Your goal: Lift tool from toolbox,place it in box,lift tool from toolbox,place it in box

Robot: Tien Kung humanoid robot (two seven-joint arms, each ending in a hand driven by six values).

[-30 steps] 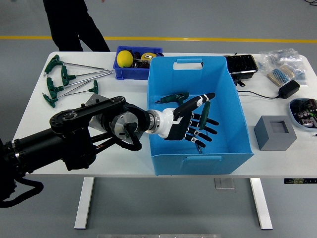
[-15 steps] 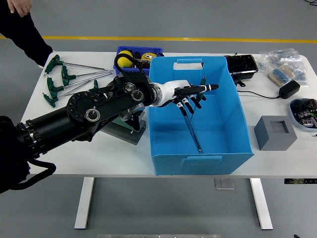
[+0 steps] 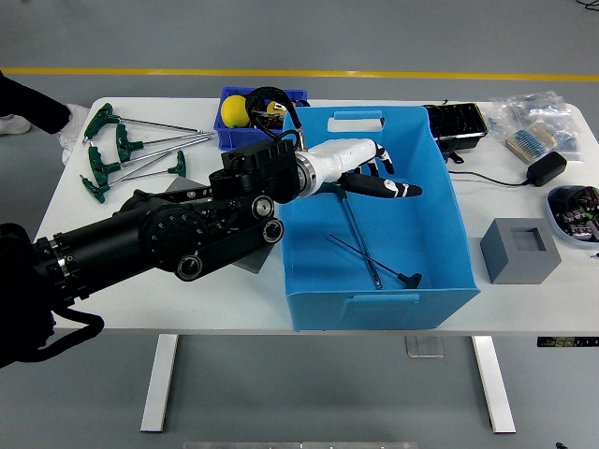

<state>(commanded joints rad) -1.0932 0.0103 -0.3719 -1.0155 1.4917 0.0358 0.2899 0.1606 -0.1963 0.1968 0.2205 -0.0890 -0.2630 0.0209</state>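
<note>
My left hand (image 3: 370, 173) hung over the far-left part of the big blue box (image 3: 374, 304), above the floor of the box, at about the same height as a second earlier. Fingers were spread apart and stretched out to the right, clamped on nothing.

What changed: half a second before, only one long tool lay on the box floor and I had a green-handled one up in my fingers. Now two lay there. The first T-handle tool (image 3: 350, 220) ran from under my hand down toward the near wall. The second tool (image 3: 388, 267) lay across it, its dark handle end near the front right of the floor. So the drop was made and the tool was out of my grip.

The first tool's handle end was hidden under my palm, so I could not tell whether I touched it; probably not.

Judgement: both placements looked done, or this one at least. More green T-handle wrenches (image 3: 122, 154) were on the white table (image 3: 524, 309) to the left, well apart from the box, beside the small blue bin (image 3: 245, 140). Next I would have pulled the arm clear.
</note>
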